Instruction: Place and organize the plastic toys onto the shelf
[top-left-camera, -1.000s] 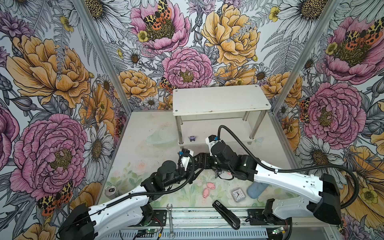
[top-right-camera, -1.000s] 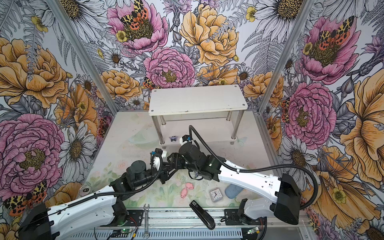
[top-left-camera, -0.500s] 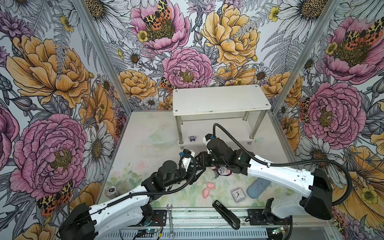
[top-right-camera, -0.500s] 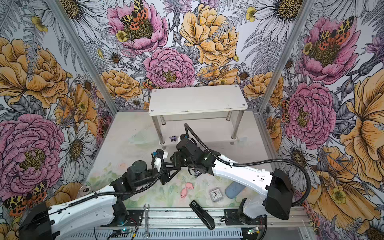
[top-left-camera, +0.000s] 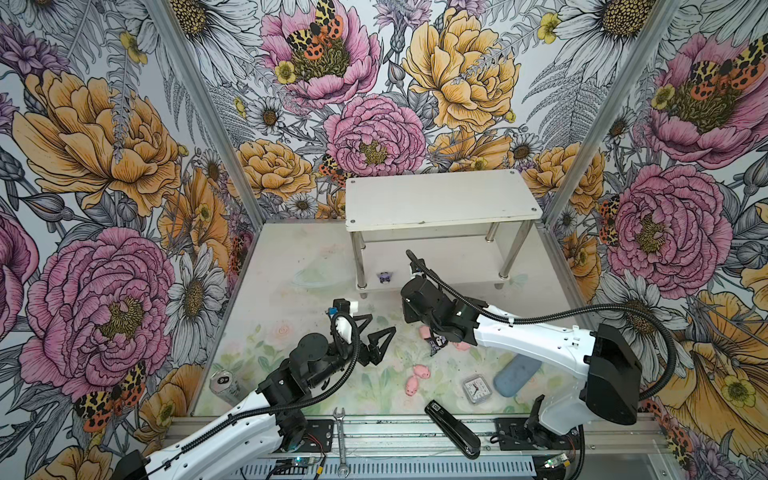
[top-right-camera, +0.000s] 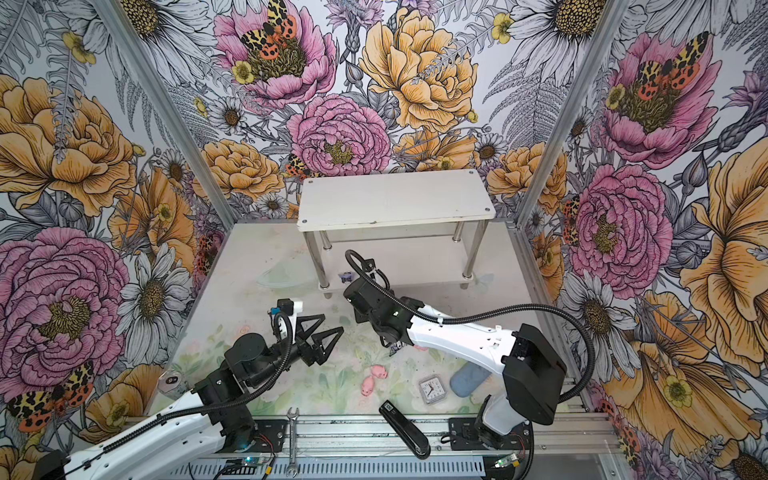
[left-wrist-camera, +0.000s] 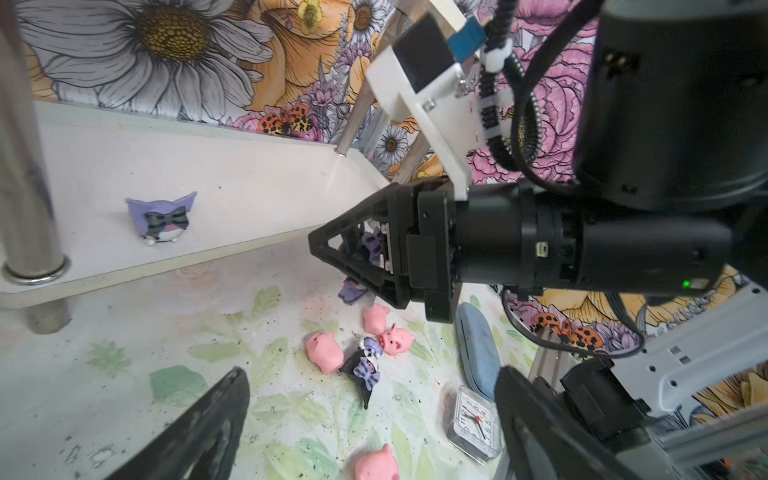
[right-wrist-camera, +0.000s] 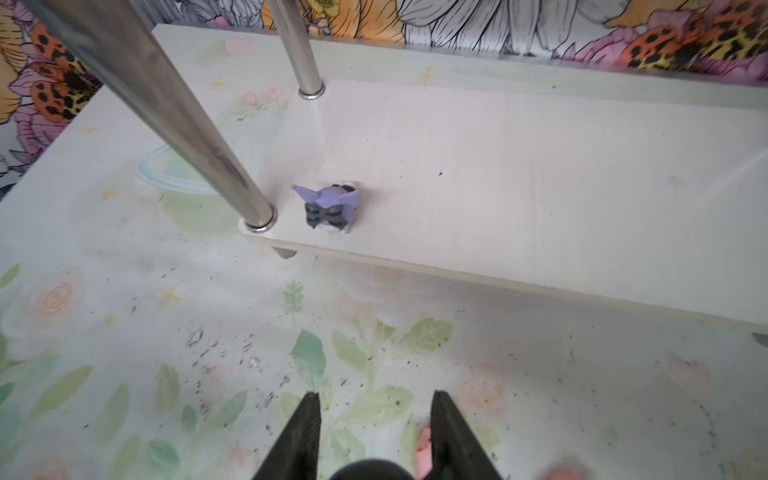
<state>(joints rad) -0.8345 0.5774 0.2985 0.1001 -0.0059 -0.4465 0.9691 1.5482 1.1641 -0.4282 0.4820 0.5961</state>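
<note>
Well in front of the shelf (top-left-camera: 440, 199), pink pigs (top-left-camera: 417, 376) lie loose on the worktop (top-left-camera: 291, 299), not yet sorted. Nearer the shelf, the left end effector (top-left-camera: 381, 324) hangs spread and empty. The right end effector (right-wrist-camera: 376, 395) pinches a purple figurine (left-wrist-camera: 371, 245), probably bound for the lower tier (top-left-camera: 465, 266), where a second figurine (top-left-camera: 385, 277) stands beside the front leg (top-left-camera: 358, 266).

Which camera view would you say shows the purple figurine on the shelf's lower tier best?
The left wrist view: the purple figurine stands sharp and unobstructed on the shelf, ears and bow clear. The right wrist view shows it from above, slightly blurred. In both top views it is a tiny speck.
</note>
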